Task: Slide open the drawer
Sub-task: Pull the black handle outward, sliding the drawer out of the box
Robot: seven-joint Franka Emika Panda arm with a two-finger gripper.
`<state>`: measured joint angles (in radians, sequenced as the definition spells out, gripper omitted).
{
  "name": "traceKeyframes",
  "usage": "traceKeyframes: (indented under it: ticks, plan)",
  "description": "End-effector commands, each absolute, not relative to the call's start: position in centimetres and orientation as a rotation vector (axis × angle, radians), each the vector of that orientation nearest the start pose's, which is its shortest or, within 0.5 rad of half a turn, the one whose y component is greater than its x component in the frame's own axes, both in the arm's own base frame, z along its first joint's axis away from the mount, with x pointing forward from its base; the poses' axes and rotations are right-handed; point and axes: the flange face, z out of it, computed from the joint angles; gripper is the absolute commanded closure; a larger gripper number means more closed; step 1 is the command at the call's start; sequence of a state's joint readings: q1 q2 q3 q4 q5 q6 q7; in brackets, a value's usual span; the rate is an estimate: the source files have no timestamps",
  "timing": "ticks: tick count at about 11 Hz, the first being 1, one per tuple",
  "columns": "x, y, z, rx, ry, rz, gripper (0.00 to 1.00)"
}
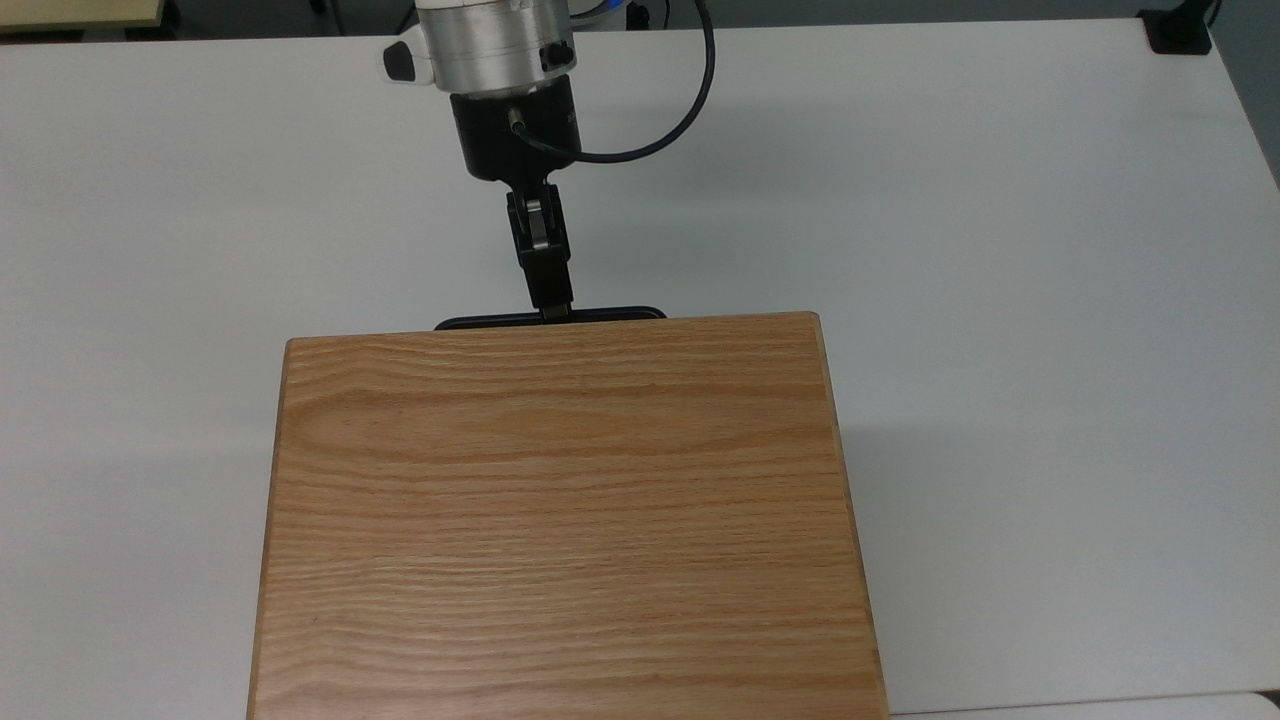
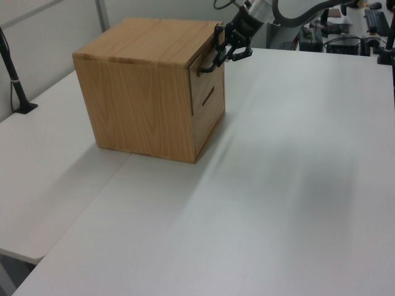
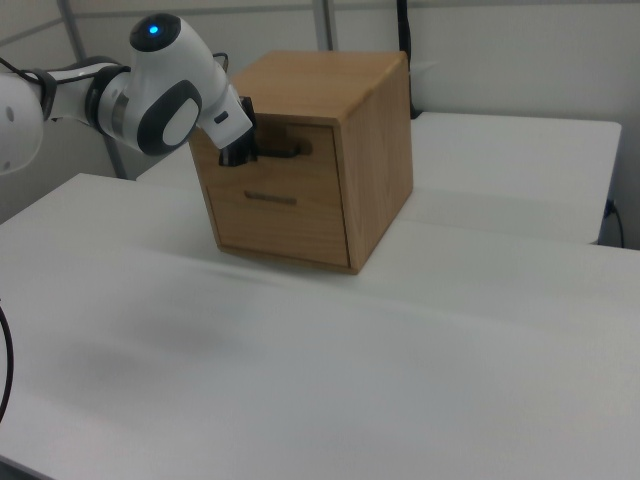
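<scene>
White desk [image 1: 1000, 300] carries an oak cabinet [image 2: 145, 92], front toward the arm. The gripper [image 1: 552, 305] reaches the upper drawer [image 3: 285, 155] head-on, fingers clamped on the middle of its thin black bar handle [image 1: 620, 314], likely so a straight pull slides it without twisting. That drawer sits flush and shut, light oak, above a second drawer [image 3: 280, 215].
</scene>
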<state>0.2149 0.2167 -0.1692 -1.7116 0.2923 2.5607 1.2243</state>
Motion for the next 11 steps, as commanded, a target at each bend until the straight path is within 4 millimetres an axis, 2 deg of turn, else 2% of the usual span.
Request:
traceKeyframes:
  ticks: [1, 7, 11]
  plan:
    - [61.9, 2.4, 55.2, -2.036, 1.531, -0.539, 1.0]
    - [54.9, 1.6, 55.2, -2.108, 1.452, -0.509, 1.0]
    - [52.1, 0.7, 55.8, -2.183, 1.417, -0.421, 1.0]
